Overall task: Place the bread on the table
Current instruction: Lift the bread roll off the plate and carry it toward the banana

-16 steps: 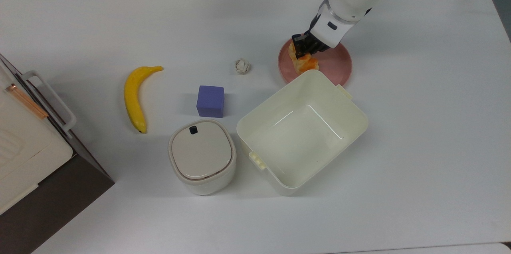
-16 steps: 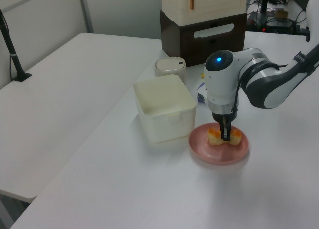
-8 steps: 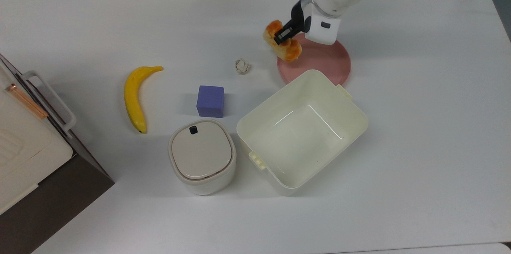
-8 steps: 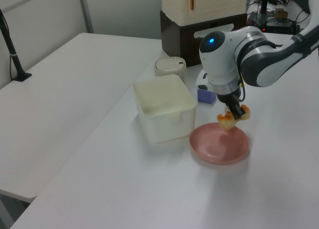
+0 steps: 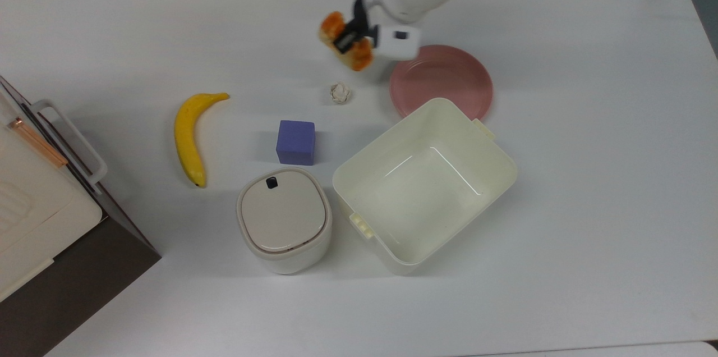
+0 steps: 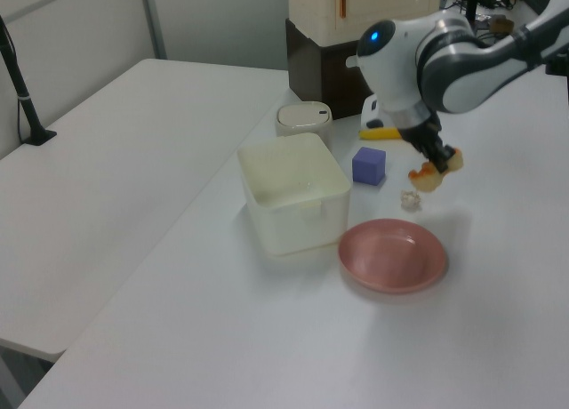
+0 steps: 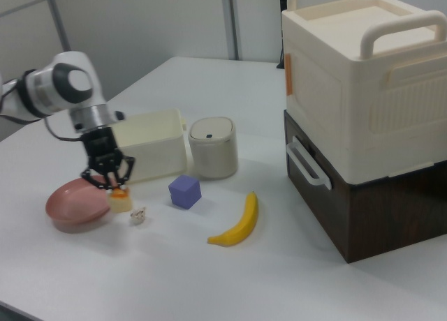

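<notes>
One bread (image 5: pixel 346 48) hung above the table (image 5: pixel 589 177), pinched in the end effector (image 5: pixel 350 40) — just off the single pink plate (image 5: pixel 449 79) and near one paper ball (image 5: pixel 340 92). Also on the table were one banana (image 5: pixel 189 135), one purple cube (image 5: pixel 295 142), one cream tub (image 5: pixel 426 183) and one lidded bin (image 5: pixel 284 219).

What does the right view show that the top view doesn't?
The right view gives the tall cream box from the side, with its two top handles, on the dark brown cabinet, and the wall panels behind. The top view looks straight down into the cream tub to its bare floor. Both share the gripper shut on the bread, the pink plate, paper ball, purple cube, banana and lidded bin.
</notes>
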